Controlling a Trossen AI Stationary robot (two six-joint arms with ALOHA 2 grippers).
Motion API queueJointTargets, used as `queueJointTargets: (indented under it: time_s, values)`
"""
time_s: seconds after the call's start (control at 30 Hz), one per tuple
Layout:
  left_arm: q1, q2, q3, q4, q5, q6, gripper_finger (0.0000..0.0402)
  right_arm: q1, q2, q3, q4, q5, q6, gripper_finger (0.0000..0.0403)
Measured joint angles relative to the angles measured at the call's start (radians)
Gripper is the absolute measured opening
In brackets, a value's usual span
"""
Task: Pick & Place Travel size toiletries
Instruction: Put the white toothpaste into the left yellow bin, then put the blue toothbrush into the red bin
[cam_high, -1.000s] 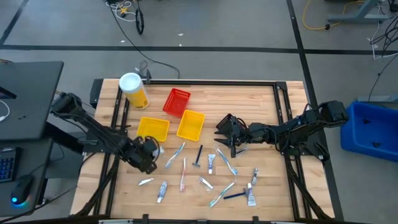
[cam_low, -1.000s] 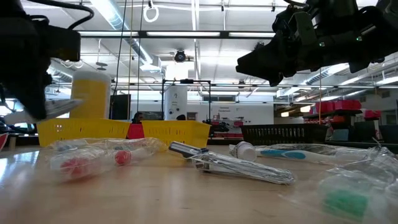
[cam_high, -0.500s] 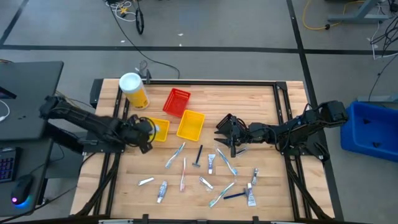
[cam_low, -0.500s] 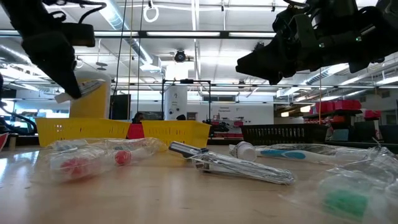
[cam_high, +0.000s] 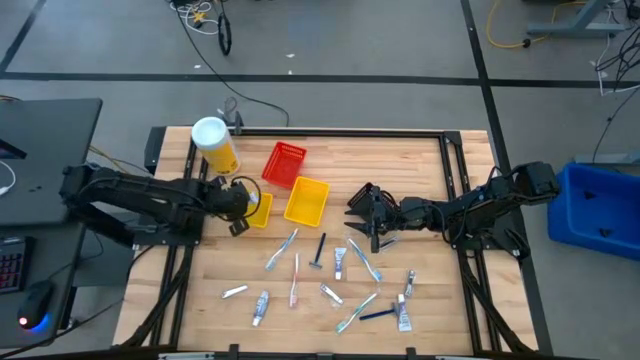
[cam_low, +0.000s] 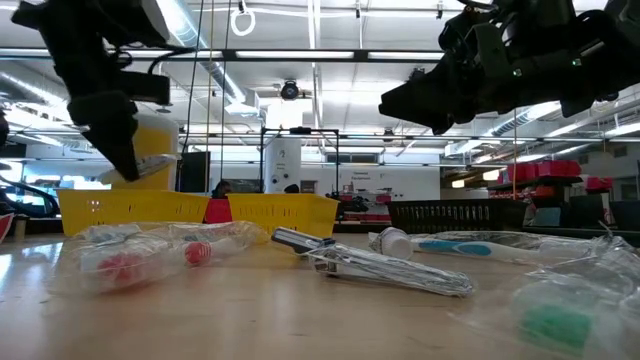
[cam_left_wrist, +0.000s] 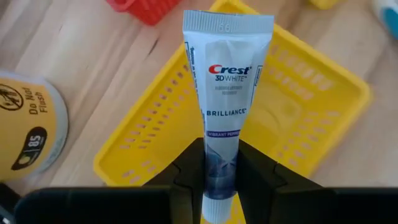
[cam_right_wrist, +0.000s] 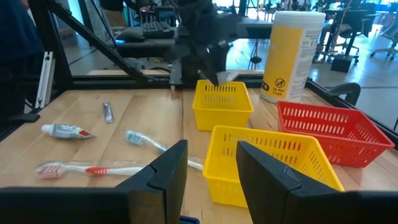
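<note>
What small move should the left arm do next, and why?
Probably open the left tool and let the toothpaste tube drop. It grips the tube by the cap end, directly over the yellow basket, so release should land it inside.

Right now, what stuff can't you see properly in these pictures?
- Toothpaste tube, left wrist view: its back is hidden from the camera.
- Yellow canister, left wrist view: cut off by the picture's edge.
- Small items on the table, high view: too small to read any labels.
- Wrapped toothbrush, low view: blurred, close to the camera.
- Red bin, left wrist view: most of it is cut off.
</note>
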Motion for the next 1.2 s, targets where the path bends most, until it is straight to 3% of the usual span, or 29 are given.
queueJointTargets:
  time_s: [0.23,0.7,0.93,1.2]
  values:
    - [0.046,0.065,-0.001,0.037,0.04,0.045,0.0086,0.0,0.0,0.0,-0.004,0.0,-0.023,0.0151]
    - [0.068,0.286,0.002,0.048,0.094,0.033,0.014,-0.001,-0.001,-0.001,0.0,0.0,-0.023,0.0145]
    - [0.068,0.285,0.08,0.0,0.096,0.053,0.0151,-0.001,-0.001,-0.001,0.017,0.001,-0.024,0.0149]
    - [0.039,0.244,0.223,-0.025,0.13,0.061,0.0143,-0.003,0.0,0.0,0.068,0.16,-0.012,0.0146]
